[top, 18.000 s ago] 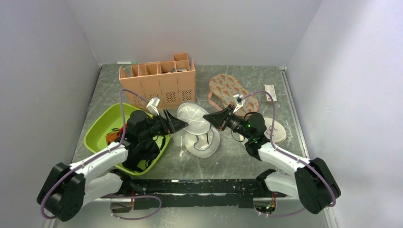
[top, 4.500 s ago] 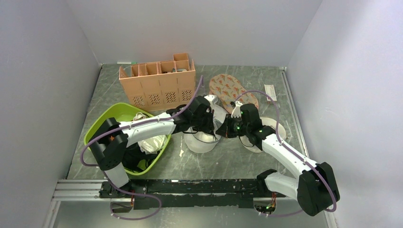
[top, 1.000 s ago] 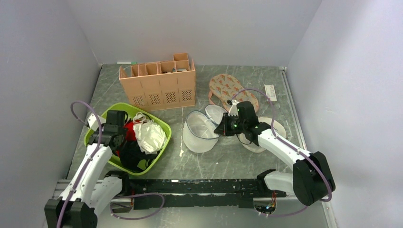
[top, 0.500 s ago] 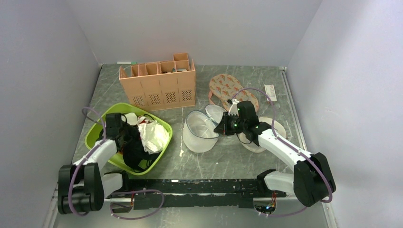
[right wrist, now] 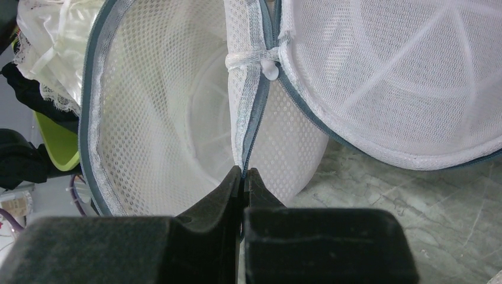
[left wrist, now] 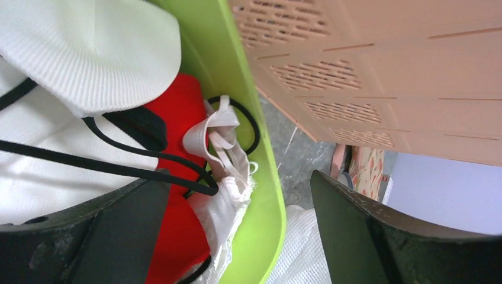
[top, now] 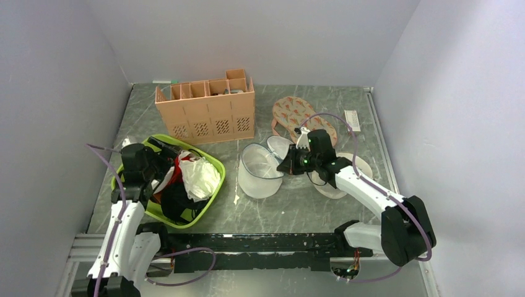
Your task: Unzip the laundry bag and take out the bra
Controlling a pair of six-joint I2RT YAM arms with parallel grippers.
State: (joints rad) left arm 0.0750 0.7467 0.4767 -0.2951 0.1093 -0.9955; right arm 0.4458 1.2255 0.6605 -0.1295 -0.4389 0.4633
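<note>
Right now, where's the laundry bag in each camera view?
Top: bag open at table centre, right claw shut on its rim.
Left wrist: white mesh at the bottom edge, probably the bag.
Right wrist: bag fills the frame.
Shared landmark: green tub, in all three.

A lab robot test cell: plain pale walls [top: 56,93] enclose the grey marbled tabletop [top: 294,207] under the right gripper [top: 283,168], and a black mounting rail [top: 260,242] runs along its front edge.
</note>
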